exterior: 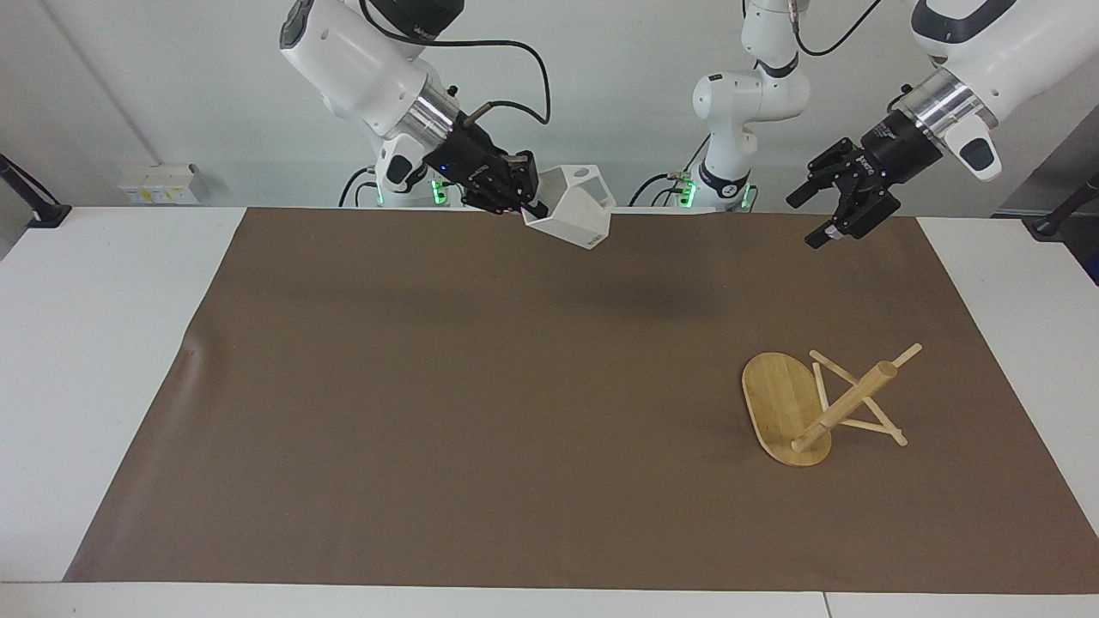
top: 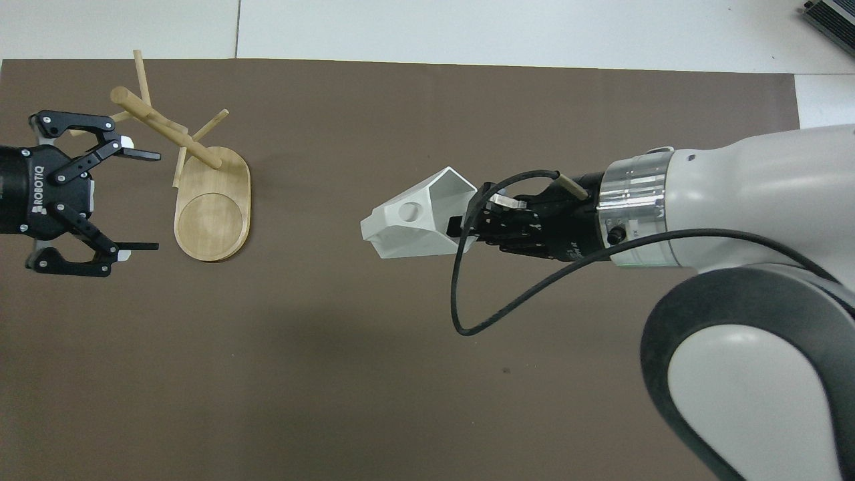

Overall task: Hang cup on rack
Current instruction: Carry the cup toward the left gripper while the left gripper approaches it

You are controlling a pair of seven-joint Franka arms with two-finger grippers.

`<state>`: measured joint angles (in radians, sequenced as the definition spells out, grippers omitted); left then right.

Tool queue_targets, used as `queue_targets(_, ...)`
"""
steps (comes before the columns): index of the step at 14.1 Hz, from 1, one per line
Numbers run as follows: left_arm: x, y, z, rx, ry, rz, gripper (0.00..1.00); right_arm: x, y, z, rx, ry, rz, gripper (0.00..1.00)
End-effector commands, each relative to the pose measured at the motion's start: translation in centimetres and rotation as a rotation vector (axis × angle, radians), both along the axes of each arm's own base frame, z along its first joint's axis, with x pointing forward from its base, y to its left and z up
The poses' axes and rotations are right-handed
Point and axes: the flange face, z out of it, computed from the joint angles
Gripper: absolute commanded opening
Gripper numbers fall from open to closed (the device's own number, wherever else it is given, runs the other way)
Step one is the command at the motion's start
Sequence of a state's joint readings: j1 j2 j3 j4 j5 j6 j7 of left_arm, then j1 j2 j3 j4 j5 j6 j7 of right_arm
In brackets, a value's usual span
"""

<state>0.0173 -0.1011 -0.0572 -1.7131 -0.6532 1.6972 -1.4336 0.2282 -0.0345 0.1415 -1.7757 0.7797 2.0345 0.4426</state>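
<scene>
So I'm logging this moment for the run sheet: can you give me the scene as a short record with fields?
cup: white mug, held in the air over the mat, tilted
right claw: shut on the cup
rack: bamboo mug tree, standing upright on the mat toward the left arm's end, base flat, pegs clear of the mat
left claw: open, up in the air beside the rack, holding nothing
mat: brown sheet covering the table
task state: cup not yet hung

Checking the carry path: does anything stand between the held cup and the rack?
Nothing visible does. The right tool holds the cup in the air over bare brown mat. The rack stands upright, the open left tool above it.
</scene>
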Motion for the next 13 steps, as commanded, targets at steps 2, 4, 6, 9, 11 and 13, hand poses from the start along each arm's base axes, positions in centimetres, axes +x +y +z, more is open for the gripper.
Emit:
queue_targets(2, -0.3, -3.8, -0.9, -0.037, 0.102, 0.084, 1.0, -1.8, 4.3, -0.3, 0.069, 0.014, -0.137, 0.0)
queue_targets(4, 0.1, -5.5, -1.2, -0.048, 0.137, 0.154, 1.0, -2.1, 5.8, -0.5, 0.086, 0.009, -0.157, 0.0)
queue_targets(6, -0.1, -7.6, -1.7, -0.051, 0.168, 0.171, 1.0, -2.1, 7.0, -0.7, 0.147, 0.017, -0.189, 0.0)
queue_targets(9, -0.4, -9.7, -1.9, -0.057, 0.186, 0.187, 1.0, -2.0, 8.1, -1.5, 0.154, 0.014, -0.202, 0.0)
queue_targets(11, -0.5, -10.6, -1.9, -0.059, 0.196, 0.195, 1.0, -2.4, 9.0, -1.8, 0.152, 0.019, -0.189, 0.0)
queue_targets(13, -0.9, -11.8, -1.9, -0.062, 0.199, 0.198, 1.0, -2.5, 9.0, -1.8, 0.153, 0.019, -0.189, 0.0)
